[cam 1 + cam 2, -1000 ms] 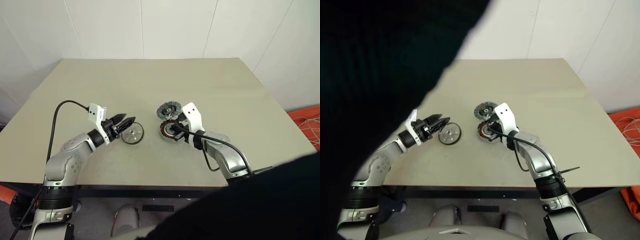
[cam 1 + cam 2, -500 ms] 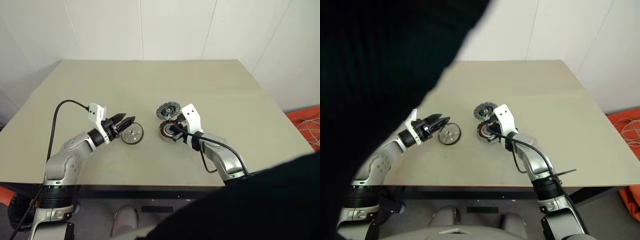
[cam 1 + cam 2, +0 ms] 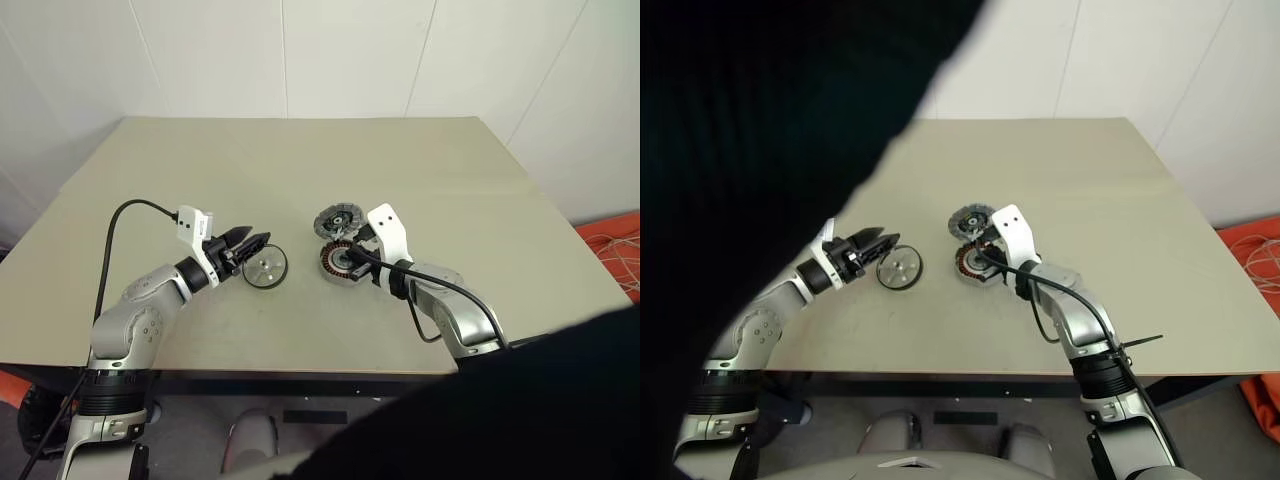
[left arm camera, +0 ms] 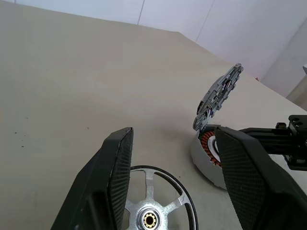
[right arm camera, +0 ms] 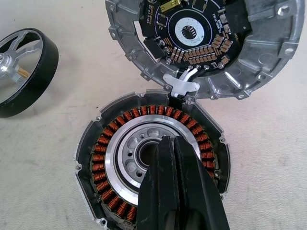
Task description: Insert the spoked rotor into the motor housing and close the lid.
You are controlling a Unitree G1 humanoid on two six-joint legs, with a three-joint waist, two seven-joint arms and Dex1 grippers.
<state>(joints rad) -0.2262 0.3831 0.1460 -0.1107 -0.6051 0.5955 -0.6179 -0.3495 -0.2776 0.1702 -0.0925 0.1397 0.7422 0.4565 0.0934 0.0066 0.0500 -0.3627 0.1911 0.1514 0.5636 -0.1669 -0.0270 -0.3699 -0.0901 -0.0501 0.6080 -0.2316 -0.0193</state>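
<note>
Nearest me, my left gripper stands open with nothing in it, its fingers straddling the near edge of the spoked rotor. The rotor, a black-rimmed wheel with silver spokes and a brass hub, lies flat on the tabletop left of centre in the head view. If I close on that smooth rim off-centre, I judge it could squirt out or tip up.

Just right of centre, my right gripper is shut, holding nothing, its tips over the silver middle of the motor housing. That is my main worry: the tips sit where the rotor must go, so bringing the rotor over now would mean a collision. Dragging them sideways could also scrape the copper windings or push the housing across the tabletop.

Beyond the housing, the lid stands tilted open, its circuit-board face showing. A small white link joins it to the housing's edge. A knock could drop the lid shut too soon or strain that link. The rotor may also seat crooked in the ring.

I count one rotor, one housing, one lid and two grippers.
</note>
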